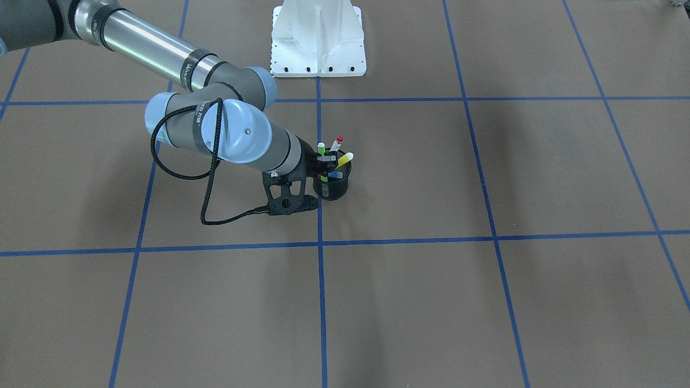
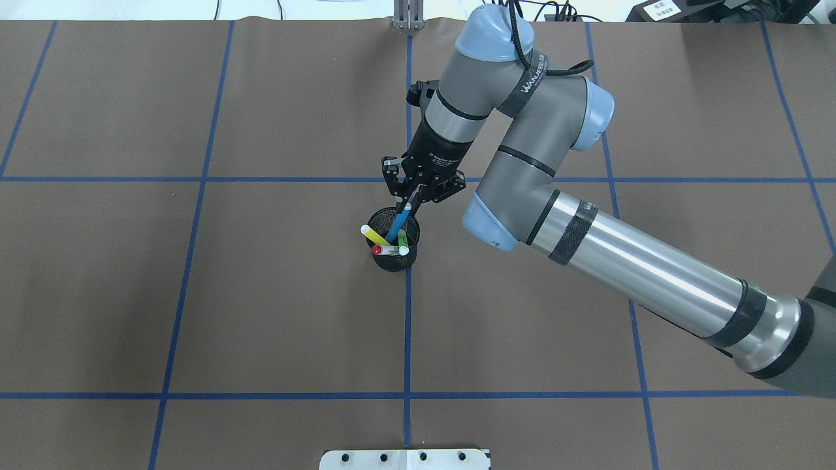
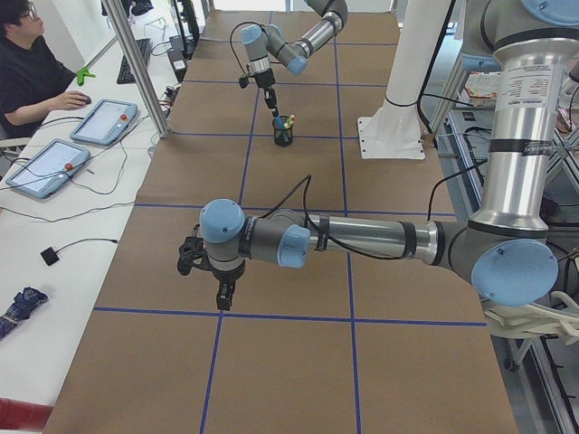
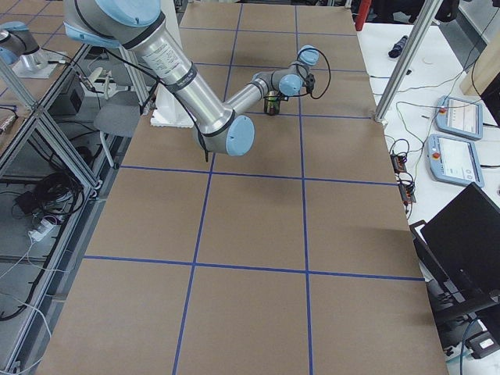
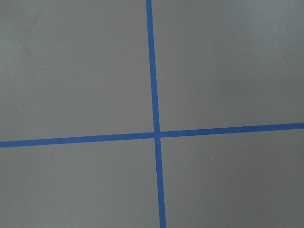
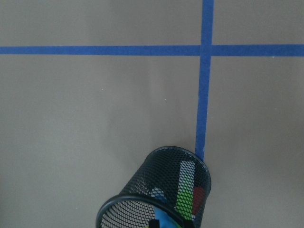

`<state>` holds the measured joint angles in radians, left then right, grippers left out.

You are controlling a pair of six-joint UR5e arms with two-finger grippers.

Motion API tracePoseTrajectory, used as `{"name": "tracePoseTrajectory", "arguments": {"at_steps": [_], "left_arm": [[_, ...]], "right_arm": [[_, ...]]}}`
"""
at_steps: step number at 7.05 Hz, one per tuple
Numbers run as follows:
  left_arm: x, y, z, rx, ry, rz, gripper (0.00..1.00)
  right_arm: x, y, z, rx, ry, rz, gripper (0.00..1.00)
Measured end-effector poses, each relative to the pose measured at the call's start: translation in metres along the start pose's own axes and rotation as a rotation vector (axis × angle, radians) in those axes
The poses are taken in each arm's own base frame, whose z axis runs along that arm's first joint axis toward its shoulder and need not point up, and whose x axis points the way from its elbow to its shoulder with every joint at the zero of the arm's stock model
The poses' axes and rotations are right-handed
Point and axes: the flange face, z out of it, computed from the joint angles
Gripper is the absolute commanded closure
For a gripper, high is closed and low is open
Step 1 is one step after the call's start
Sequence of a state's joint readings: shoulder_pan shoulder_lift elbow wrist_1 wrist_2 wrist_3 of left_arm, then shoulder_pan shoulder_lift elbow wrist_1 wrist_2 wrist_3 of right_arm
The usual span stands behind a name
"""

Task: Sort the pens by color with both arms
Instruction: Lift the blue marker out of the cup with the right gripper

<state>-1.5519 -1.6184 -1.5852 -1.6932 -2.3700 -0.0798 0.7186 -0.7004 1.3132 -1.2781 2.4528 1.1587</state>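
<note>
The right gripper (image 2: 411,200) was clamped on the top end of the blue pen (image 2: 396,228), whose lower end sat inside the black mesh cup (image 2: 394,262). In the cup beside it leaned the yellow pen (image 2: 373,234), the green pen (image 2: 401,239) and the red-capped pen (image 2: 385,250), caps above the rim. The cup stood upright on a blue tape line (image 2: 407,326) of the table (image 2: 196,294). The left gripper (image 3: 223,295) hung well apart from the cup; whether it was spread or clenched could not be told.
</note>
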Motion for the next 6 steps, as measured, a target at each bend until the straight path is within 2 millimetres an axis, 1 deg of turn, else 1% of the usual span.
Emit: {"name": "tracePoseTrajectory", "arguments": {"at_steps": [1,2,4,5,6], "left_arm": [[0.000,0.000,0.000,0.000,0.000,0.000,0.00],[0.001,-0.001,-0.001,0.002,0.000,0.001,0.00],[0.003,-0.001,-0.003,0.005,0.000,0.004,0.00],[0.003,-0.001,-0.003,0.006,0.000,0.005,0.00],[0.004,-0.002,-0.004,0.006,0.000,0.006,0.00]], "right_arm": [[-0.007,0.004,-0.022,0.026,-0.023,-0.011,1.00],[-0.011,0.010,-0.050,0.058,-0.049,-0.026,1.00],[-0.013,0.019,-0.119,0.156,-0.103,-0.061,1.00],[-0.013,0.019,-0.154,0.214,-0.121,-0.072,1.00],[-0.011,0.014,-0.180,0.287,-0.122,-0.075,1.00]]}}
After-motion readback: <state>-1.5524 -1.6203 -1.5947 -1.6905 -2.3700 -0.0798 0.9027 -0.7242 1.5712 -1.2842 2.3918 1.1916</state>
